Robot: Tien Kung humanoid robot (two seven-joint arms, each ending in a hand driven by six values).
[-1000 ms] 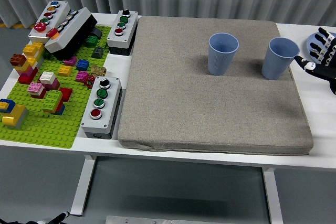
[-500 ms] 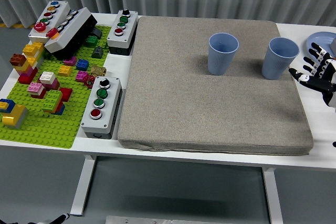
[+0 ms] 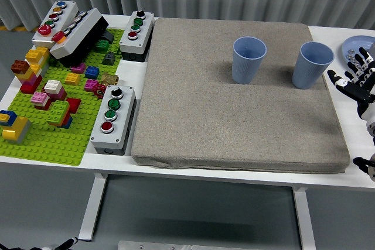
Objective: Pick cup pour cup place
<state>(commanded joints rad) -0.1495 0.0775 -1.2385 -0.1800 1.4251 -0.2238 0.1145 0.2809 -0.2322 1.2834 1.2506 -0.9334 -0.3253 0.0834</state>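
Right robot hand (image 3: 355,79) at right frame edge, fingers spread, empty; right cup (image 3: 312,64) upright on grey mat (image 3: 234,127), just left of it; left cup (image 3: 248,59) nearby; approach sideways, wrap mid-body, avoid tipping.

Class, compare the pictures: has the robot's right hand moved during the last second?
Yes. The right hand has moved down the picture, toward the table's near edge, judged against the right blue cup, which has stayed put.

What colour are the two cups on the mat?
Both plastic cups are light blue, clearest in the head view.
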